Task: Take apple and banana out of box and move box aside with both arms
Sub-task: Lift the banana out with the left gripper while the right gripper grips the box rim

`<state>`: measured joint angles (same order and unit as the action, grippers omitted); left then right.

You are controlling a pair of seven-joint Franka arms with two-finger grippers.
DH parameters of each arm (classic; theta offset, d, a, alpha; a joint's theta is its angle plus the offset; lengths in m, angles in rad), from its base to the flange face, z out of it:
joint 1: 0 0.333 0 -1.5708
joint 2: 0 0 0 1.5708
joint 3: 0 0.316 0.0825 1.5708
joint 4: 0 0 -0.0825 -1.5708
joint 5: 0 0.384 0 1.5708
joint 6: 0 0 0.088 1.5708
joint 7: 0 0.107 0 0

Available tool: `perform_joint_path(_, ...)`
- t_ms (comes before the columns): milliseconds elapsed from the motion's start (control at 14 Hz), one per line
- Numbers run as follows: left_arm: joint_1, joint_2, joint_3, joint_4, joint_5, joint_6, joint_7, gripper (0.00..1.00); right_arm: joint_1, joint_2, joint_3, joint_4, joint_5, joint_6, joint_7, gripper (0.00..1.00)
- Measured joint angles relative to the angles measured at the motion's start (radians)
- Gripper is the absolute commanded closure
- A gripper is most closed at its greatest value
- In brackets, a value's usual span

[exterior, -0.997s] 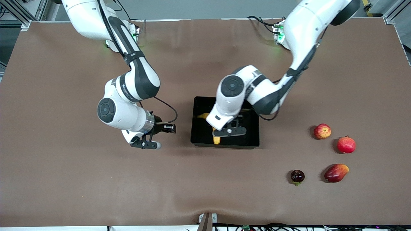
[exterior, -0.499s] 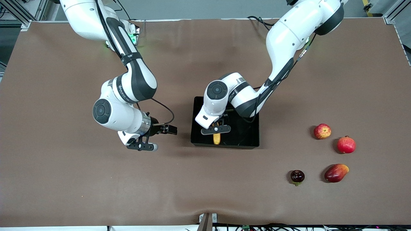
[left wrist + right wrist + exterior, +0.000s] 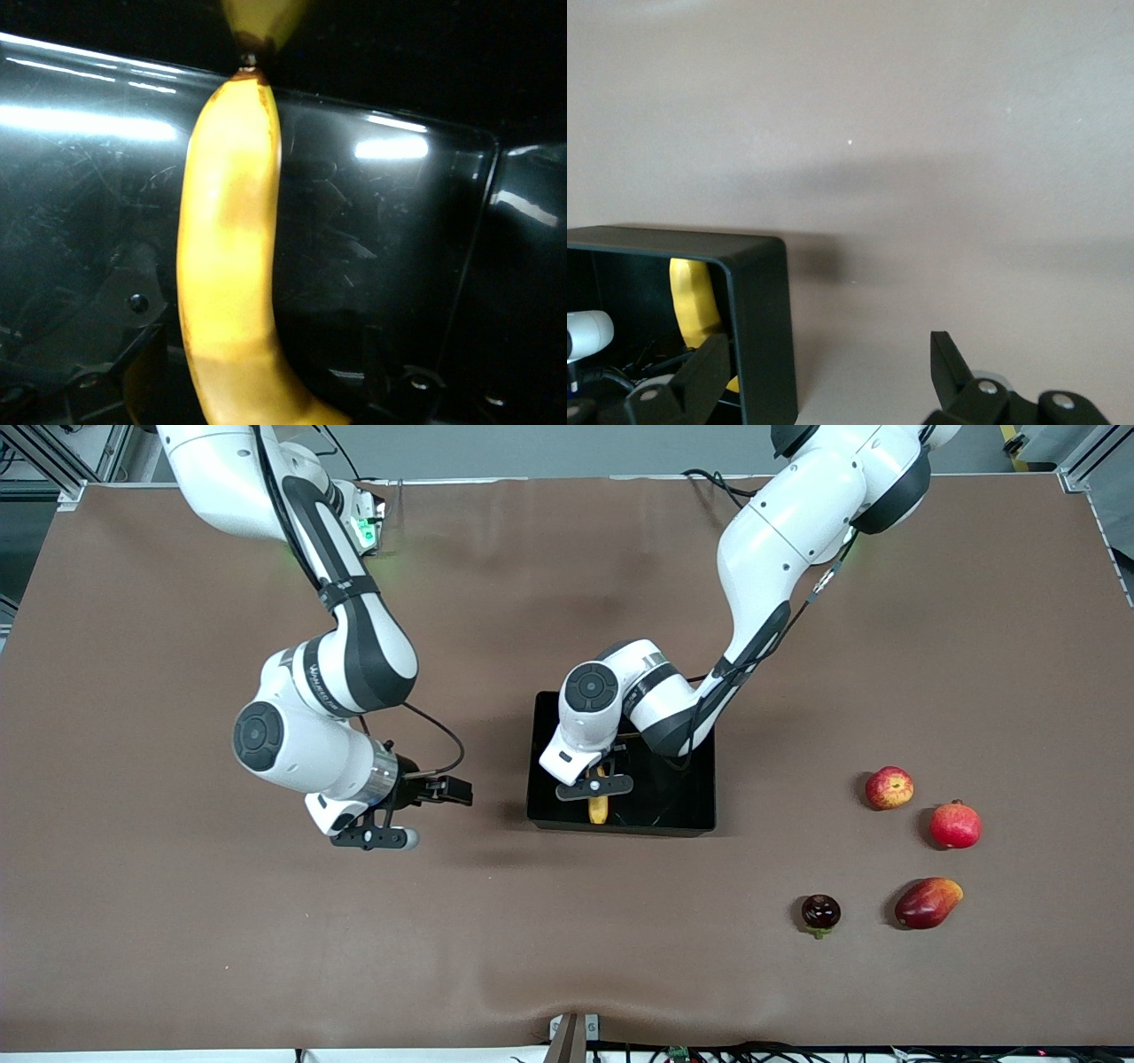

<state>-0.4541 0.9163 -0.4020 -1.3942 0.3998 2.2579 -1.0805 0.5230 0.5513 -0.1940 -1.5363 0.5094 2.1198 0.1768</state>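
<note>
The black tray (image 3: 682,815) sits mid-table with the yellow banana (image 3: 599,809) lying in it. My left gripper (image 3: 601,775) is down inside the tray, right over the banana's middle. In the left wrist view the banana (image 3: 230,221) fills the centre against the glossy tray floor (image 3: 399,221). My right gripper (image 3: 456,790) is open and empty, well above the table beside the tray, apart from it; its view shows the tray wall (image 3: 757,310) and the banana (image 3: 691,297). The red-and-yellow apple (image 3: 889,787) rests on the table toward the left arm's end.
A red pomegranate (image 3: 955,825) lies beside the apple. A red-orange mango (image 3: 928,903) and a small dark fruit (image 3: 820,912) lie nearer to the front camera. The brown cloth lies flat near its front edge.
The left gripper has moved across the tray toward the right arm's end and down onto the banana. The right gripper has drifted away from the tray.
</note>
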Motion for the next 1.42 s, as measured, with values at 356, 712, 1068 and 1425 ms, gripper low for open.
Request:
perform_joint_path(356,0.0,0.001,0.002,0.004,0.0,0.001,0.0,1.0,-0.001,-0.008,-0.01,0.001,0.0,-0.001,-0.025,0.0)
perform_joint_path(712,0.001,0.001,0.002,0.012,0.0,0.001,0.0,1.0,-0.002,-0.025,-0.011,0.002,0.0,-0.001,-0.029,0.0)
perform_joint_path(1068,0.008,-0.023,0.002,0.031,0.0,-0.026,0.0,1.0,-0.001,-0.027,-0.01,0.002,0.0,-0.001,-0.031,0.13)
perform_joint_path(1425,0.01,-0.062,0.001,0.033,0.0,-0.046,0.001,1.0,0.006,-0.027,-0.005,-0.002,0.0,-0.009,-0.032,0.1)
